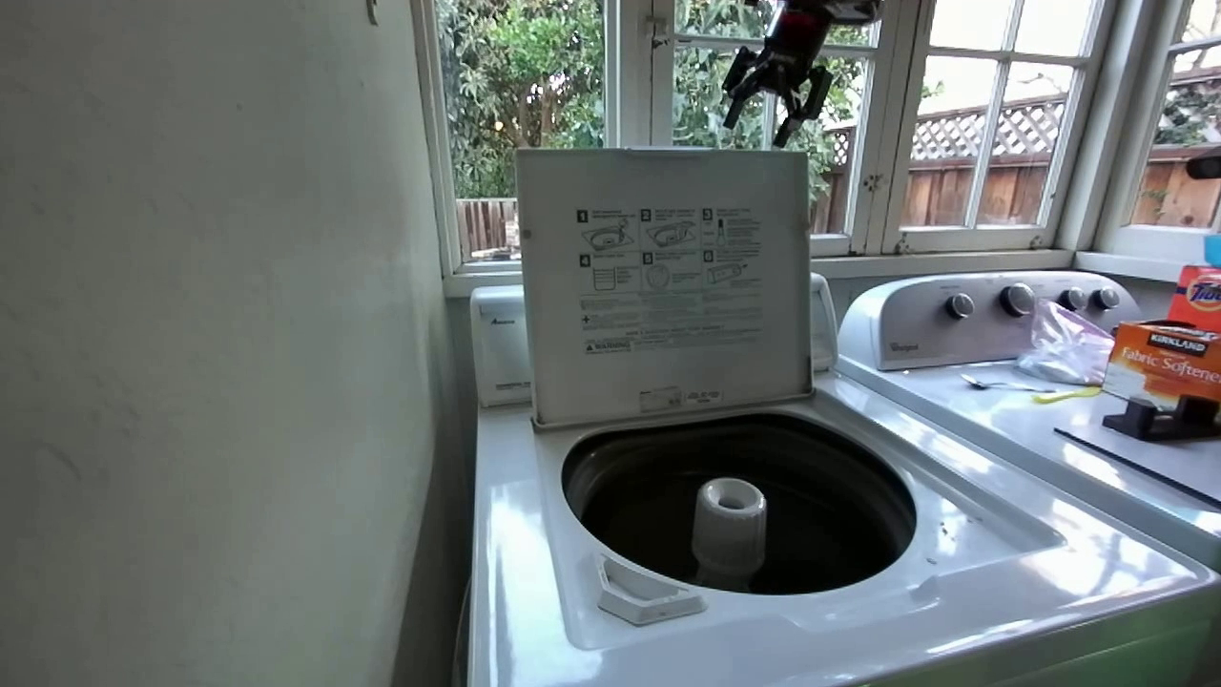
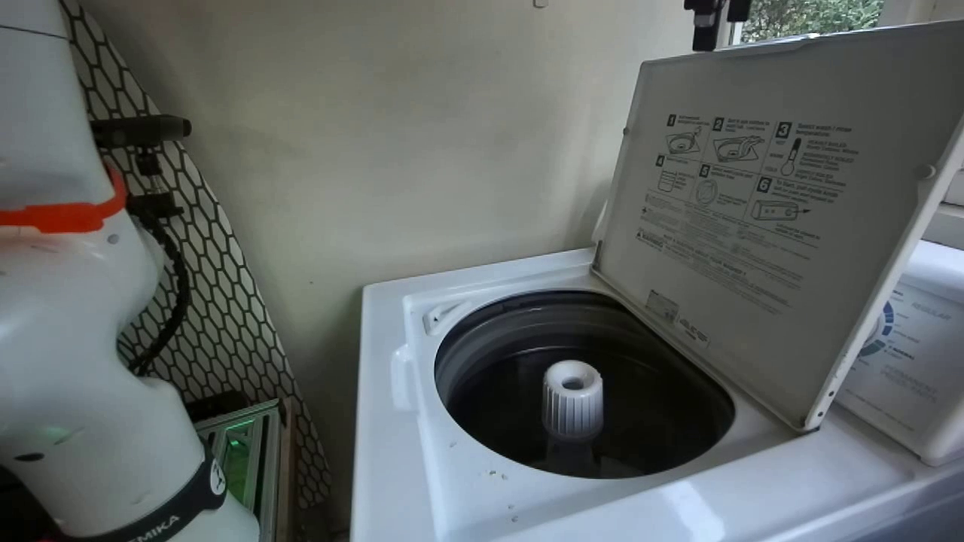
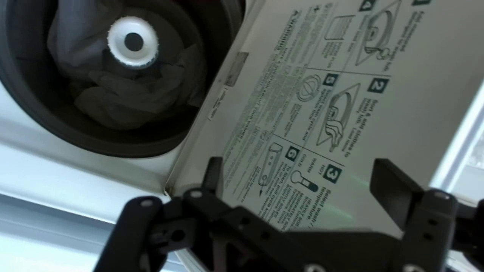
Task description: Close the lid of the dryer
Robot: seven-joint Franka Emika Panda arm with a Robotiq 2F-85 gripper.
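The white lid (image 1: 668,286) stands raised at the back of the washer (image 1: 839,630), leaning slightly back, with its printed instruction sheet showing. The lid (image 2: 776,218) and the washer (image 2: 395,452) also show so in an exterior view. The round dark tub is uncovered around its white post (image 1: 730,525). My gripper (image 1: 760,121) is open and empty, above the lid's top edge toward its right part. It shows partly at the top of an exterior view (image 2: 721,26). In the wrist view, the open fingers (image 3: 302,178) frame the lid's printed face (image 3: 408,113); contact cannot be told.
Pale cloth (image 3: 124,102) lies in the tub. A window (image 1: 992,134) is behind the washer and a wall (image 1: 238,334) runs beside it. The neighbouring white appliance (image 1: 916,382) bears boxes (image 1: 1159,367), a plastic bag (image 1: 1064,343) and spoons. The arm's base (image 2: 90,339) stands opposite the lid.
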